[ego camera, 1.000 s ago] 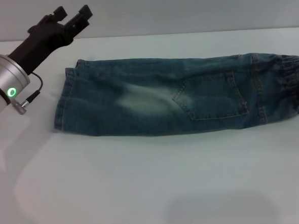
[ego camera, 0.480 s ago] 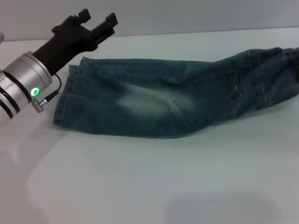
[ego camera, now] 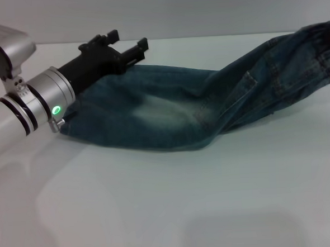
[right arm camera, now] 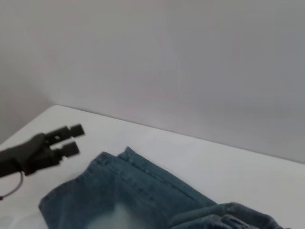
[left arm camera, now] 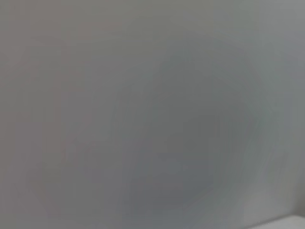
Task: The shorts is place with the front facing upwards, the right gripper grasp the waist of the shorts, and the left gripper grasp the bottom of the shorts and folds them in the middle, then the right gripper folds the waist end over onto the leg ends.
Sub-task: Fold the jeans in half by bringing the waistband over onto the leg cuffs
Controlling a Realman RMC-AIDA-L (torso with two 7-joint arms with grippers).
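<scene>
The blue denim shorts [ego camera: 164,112] lie folded lengthwise on the white table [ego camera: 175,201], leg ends at the left. Their waist end [ego camera: 317,41] is raised off the table at the right edge of the head view, and whatever holds it is outside the picture. My left gripper [ego camera: 127,42] hovers above the far corner of the leg ends, open, with nothing between its fingers. The right wrist view looks along the shorts [right arm camera: 128,191] toward that left gripper [right arm camera: 74,139]. The left wrist view shows only blank grey.
A plain wall [ego camera: 203,9] rises behind the table's far edge. The left arm's silver forearm [ego camera: 18,110] reaches across the left side of the table. White tabletop stretches in front of the shorts.
The waist end has risen off the table and moved up and leftward, buckling the middle of the shorts. My left gripper has moved right, to above the leg ends.
</scene>
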